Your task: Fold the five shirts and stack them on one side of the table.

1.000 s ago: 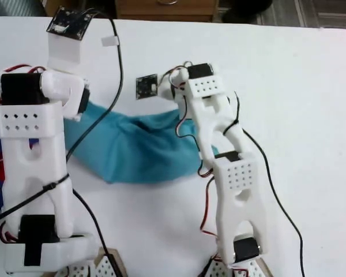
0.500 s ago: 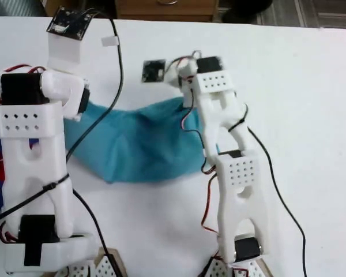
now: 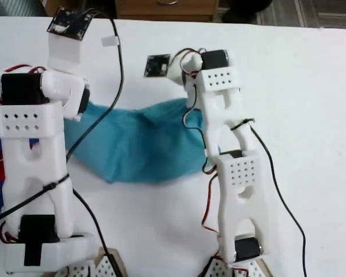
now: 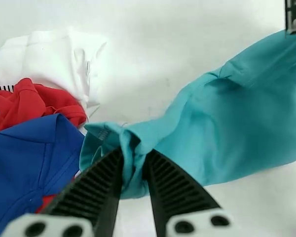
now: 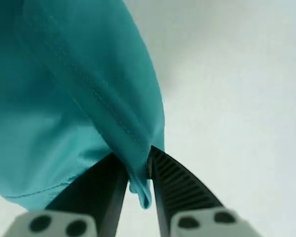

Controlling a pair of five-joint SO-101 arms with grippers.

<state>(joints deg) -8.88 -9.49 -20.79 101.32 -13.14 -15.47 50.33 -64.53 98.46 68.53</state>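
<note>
1. Since the earlier frames the right arm has swung its wrist toward the far side of the tabletop (image 3: 311, 115) and a little outward. It has drawn its end of the teal shirt (image 3: 144, 144) along, so the cloth stretches longer between the arms. The left arm has kept its place.
2. The left fingers (image 4: 116, 165) are pinched almost closed over a bunched corner of the teal shirt.
3. The right fingers (image 5: 158, 163) are likewise clamped on a hemmed edge at the opposite end.
4. The teal shirt lies on the tabletop between the two arms, rumpled and sagging in the middle, with no clean fold yet.
5. Beside the left arm a white shirt (image 4: 54, 59), a red shirt (image 4: 24, 101) and a blue shirt (image 4: 29, 158) lie in a loose heap, touching and overlapping, none of them folded as far as can be seen.
6. My judgement: the task is at an early stage. This shirt is only being spread for folding, the heap awaits its turn, and no neat stack is evident.
</note>
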